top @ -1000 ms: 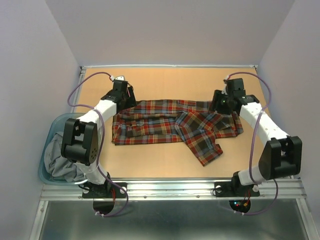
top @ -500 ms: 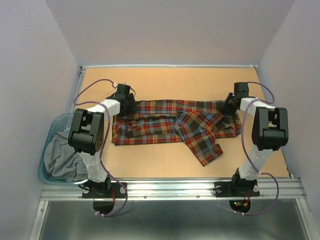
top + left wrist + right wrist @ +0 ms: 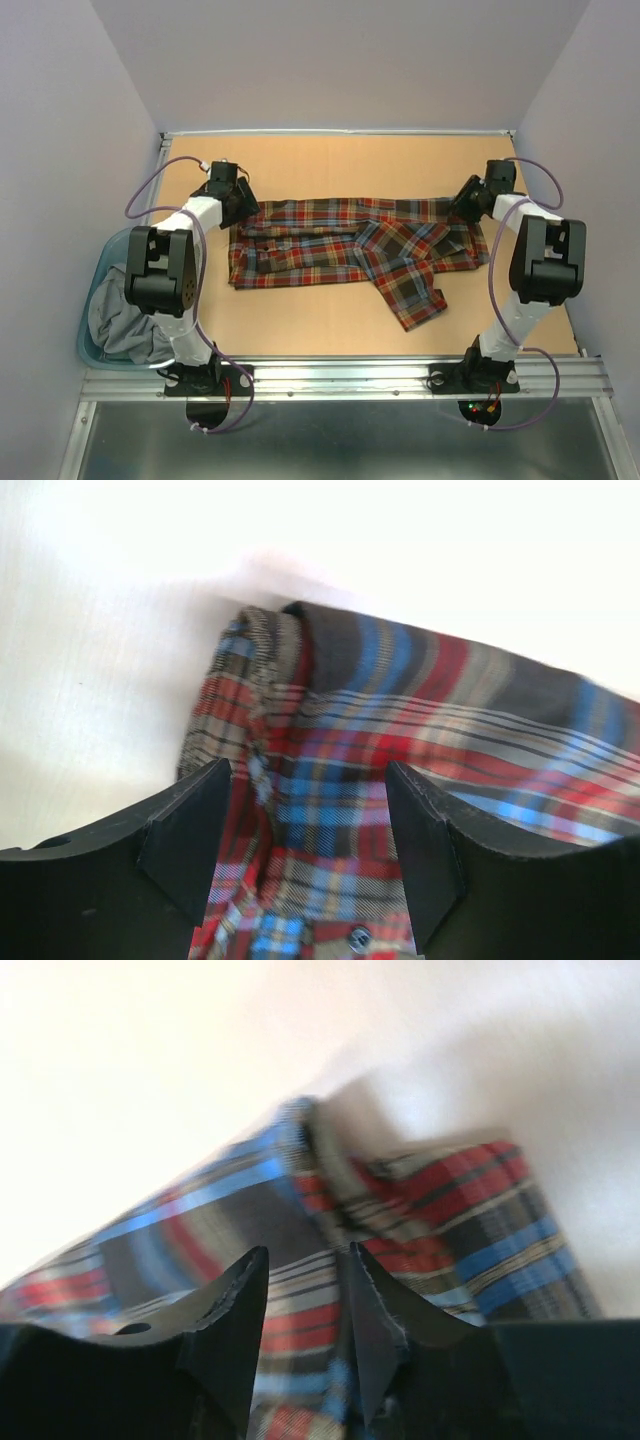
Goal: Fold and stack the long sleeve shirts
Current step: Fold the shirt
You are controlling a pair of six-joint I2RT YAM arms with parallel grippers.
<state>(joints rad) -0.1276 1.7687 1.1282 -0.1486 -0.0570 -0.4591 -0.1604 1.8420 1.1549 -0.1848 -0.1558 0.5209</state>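
A red, navy, brown and yellow plaid long sleeve shirt [image 3: 320,245] lies spread flat across the middle of the table, with one sleeve [image 3: 410,290] angled toward the near right. My left gripper [image 3: 238,204] is at the shirt's far left corner, low over the cloth. In the left wrist view its jaws [image 3: 307,780] are wide open, with the shirt's edge and a button [image 3: 357,938] between them. My right gripper [image 3: 466,206] is at the shirt's far right corner. In the right wrist view its jaws [image 3: 307,1252] stand apart over the plaid [image 3: 450,1220].
A blue basket [image 3: 100,262] holding a grey garment [image 3: 120,320] sits off the table's left edge beside the left arm. Bare tan tabletop [image 3: 330,165] lies behind the shirt. A metal rail [image 3: 340,375] runs along the near edge. Walls close in on three sides.
Both arms have swung outward toward the far corners. The shirt now lies about as wide and flat as before, but has shifted a little right.
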